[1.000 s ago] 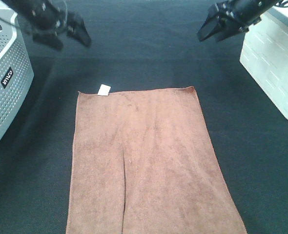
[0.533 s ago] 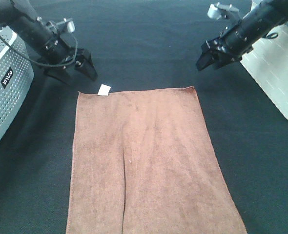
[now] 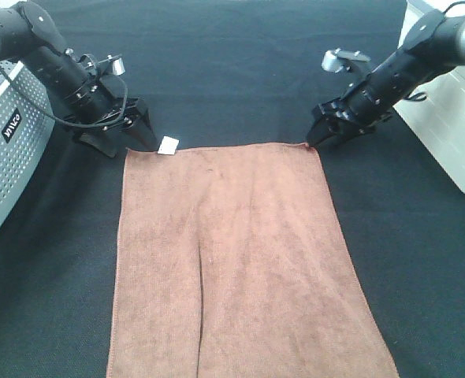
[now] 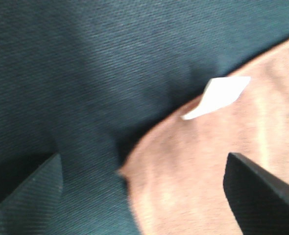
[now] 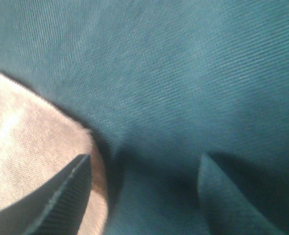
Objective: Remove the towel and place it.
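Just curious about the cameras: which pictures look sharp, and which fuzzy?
Exterior high view: sharp and evenly lit, the towel crisp. Left wrist view: blurred, the white tag smeared. Right wrist view: soft too, a dark shadow beside the towel's corner.

Bright, even light keeps the high view sharp, though the white bin [image 3: 445,134] glares and shadows on the dark surface [image 3: 232,71] are faint, while both wrist views are blurred (the towel [image 4: 208,171] edge especially).

One towel [image 3: 240,260], two arms [image 3: 59,75] [image 3: 402,67], one basket [image 3: 4,157], one white bin [image 3: 453,142].
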### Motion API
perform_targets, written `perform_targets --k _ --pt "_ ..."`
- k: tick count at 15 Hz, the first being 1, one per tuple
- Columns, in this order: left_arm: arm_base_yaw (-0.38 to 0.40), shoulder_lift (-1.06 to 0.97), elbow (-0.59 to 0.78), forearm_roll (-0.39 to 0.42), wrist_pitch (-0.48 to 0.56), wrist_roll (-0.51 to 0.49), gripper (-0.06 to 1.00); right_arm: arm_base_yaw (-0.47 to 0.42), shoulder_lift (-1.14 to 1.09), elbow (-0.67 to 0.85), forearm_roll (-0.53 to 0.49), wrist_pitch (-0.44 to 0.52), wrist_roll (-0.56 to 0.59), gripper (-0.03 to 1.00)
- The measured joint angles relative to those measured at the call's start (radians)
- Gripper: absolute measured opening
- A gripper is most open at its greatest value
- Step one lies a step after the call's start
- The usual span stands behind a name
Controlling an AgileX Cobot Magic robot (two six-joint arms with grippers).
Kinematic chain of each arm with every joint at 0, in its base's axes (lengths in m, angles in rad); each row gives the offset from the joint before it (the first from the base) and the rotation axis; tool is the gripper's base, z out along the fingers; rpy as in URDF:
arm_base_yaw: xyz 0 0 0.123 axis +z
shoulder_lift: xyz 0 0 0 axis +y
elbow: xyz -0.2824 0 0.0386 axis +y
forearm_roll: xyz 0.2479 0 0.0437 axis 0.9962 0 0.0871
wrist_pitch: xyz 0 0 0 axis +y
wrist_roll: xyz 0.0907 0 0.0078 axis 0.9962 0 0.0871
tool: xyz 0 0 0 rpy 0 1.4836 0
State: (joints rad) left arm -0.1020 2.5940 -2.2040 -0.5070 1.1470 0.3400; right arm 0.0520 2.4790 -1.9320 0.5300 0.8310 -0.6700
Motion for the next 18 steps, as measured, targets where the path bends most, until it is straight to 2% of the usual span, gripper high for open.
perform_targets --k 2,6,11,14,18 --pt "0.0 0.01 -0.004 -0.033 0.01 0.009 0.84 0.031 0.005 -0.002 -0.003 -0.003 0.0 0.61" --pt "-0.006 0.014 -0.01 -0.039 0.029 0.013 0.84 0.049 0.012 -0.011 -0.007 -0.002 0.0 0.61" --pt "-0.01 0.014 -0.01 -0.046 0.036 -0.001 0.84 0.055 0.014 -0.102 -0.027 0.141 0.0 0.61" --pt "-0.023 0.012 -0.011 -0.006 0.033 -0.035 0.83 0.055 0.014 -0.103 -0.144 0.155 0.021 0.61" --pt "-0.028 0.01 -0.012 0.021 0.034 -0.053 0.83 0.055 0.043 -0.115 -0.149 0.157 0.045 0.61"
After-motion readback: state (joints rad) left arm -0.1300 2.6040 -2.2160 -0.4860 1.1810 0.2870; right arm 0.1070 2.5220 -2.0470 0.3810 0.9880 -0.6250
